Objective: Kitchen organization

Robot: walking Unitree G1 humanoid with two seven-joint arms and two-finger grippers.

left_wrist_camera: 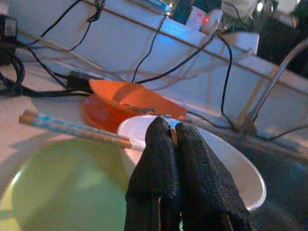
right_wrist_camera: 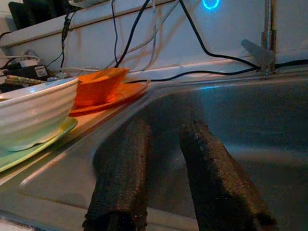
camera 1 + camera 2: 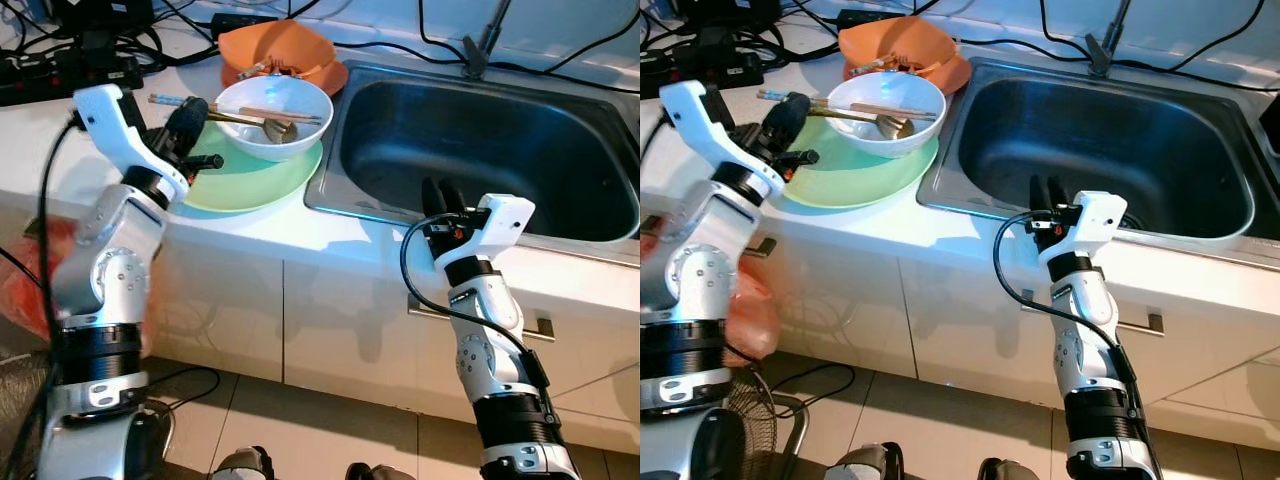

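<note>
A white bowl (image 3: 275, 115) sits on a pale green plate (image 3: 250, 178) on the white counter, left of the steel sink (image 3: 500, 150). A pair of chopsticks (image 3: 165, 100) and a metal spoon (image 3: 281, 128) rest in and across the bowl. Behind it an orange bowl (image 3: 278, 50) stands on an orange plate. My left gripper (image 3: 190, 115) is closed on the spoon's handle, over the green plate just beside the bowl's left rim (image 1: 144, 126). My right gripper (image 3: 443, 195) is open and holds nothing, pointing into the sink over its front edge (image 2: 57, 185).
A faucet (image 3: 478, 45) rises behind the sink. A power strip (image 3: 60, 75) and black cables lie along the back of the counter. An orange-red bag (image 3: 35, 285) is low on the left. A cabinet handle (image 3: 540, 325) is below the sink.
</note>
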